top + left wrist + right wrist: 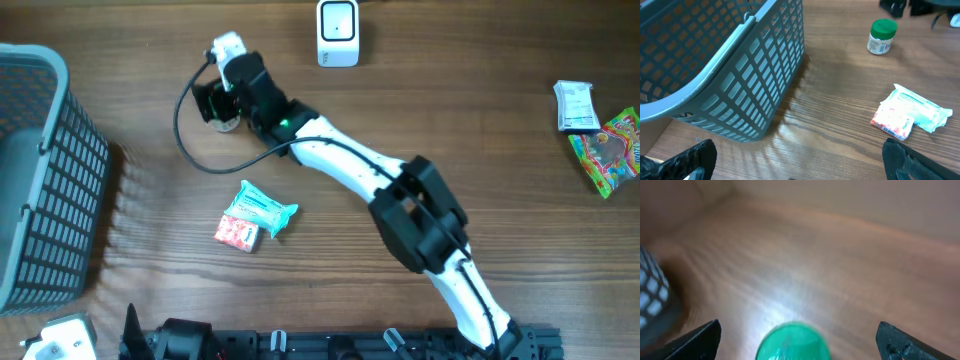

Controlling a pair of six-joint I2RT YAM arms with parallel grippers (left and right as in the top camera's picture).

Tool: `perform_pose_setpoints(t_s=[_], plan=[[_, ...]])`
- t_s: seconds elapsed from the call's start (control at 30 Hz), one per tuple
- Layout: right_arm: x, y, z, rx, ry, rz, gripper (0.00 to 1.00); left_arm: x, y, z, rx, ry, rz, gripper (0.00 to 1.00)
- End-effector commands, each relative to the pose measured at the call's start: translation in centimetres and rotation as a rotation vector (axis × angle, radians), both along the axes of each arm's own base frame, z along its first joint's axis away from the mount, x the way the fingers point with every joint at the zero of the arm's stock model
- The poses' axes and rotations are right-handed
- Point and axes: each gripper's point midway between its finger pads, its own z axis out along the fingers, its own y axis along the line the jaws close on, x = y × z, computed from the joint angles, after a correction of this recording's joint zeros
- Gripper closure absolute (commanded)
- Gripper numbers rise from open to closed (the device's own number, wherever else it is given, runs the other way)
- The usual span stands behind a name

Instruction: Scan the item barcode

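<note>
So the right gripper (219, 106) is hanging over a small white plastic jar with a green lid (882, 36), which is sitting on the brown wood-grain surface (480, 90) close to the far edge, a bit left of the middle. The jaws are spread wide. In the right wrist view one black finger (692, 340) is showing on each side of the blurry green lid, and neither one is touching it as far as I can tell.

The boxy white barcode scanner (338, 32) is standing right at the far edge, near the jar but apart from it, off to its right.

The left gripper (797, 152) is raised high at the near left corner, also wide apart and holding nothing. It's looking past a grey plastic lattice basket (45, 180) that's taking up the left edge.

Between the jar and the near edge, a red-and-white packet (238, 232) and a pale teal wrapped packet (265, 207) are lying touching each other. Over by the right edge, a white labelled pouch (575, 105) and a colourful candy bag (610, 152) are lying right beside each other.
</note>
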Motion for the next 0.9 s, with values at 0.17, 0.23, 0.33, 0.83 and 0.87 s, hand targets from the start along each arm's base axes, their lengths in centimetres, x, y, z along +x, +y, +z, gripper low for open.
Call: perform_pose_setpoints(t_s=[0.17,0.23,0.33,0.83,0.87], plan=[[-0.9,1.2,-4.5,-0.023,0.047,0.081,0.00,-0.1,-0.1,0.0,-0.013,-0.013,0.000,0.00],[-1.5,1.7,-6.1,-0.028,0.076,0.116,0.00,-0.1,-0.1,0.0,-0.013,-0.013,0.000,0.00],[-2.1,2.1,-6.9,-0.035,0.086,0.140,0.00,-0.1,-0.1,0.0,-0.013,-0.013,0.000,0.00],[-0.2,0.6,-10.2,-0.163,-0.010,0.055,0.29,-0.1,-0.1,0.0,-0.013,-0.013,0.000,0.00],[0.0,0.3,-10.2,-0.175,-0.010,0.040,0.33,-0.1,-0.1,0.0,-0.013,-0.013,0.000,0.00]])
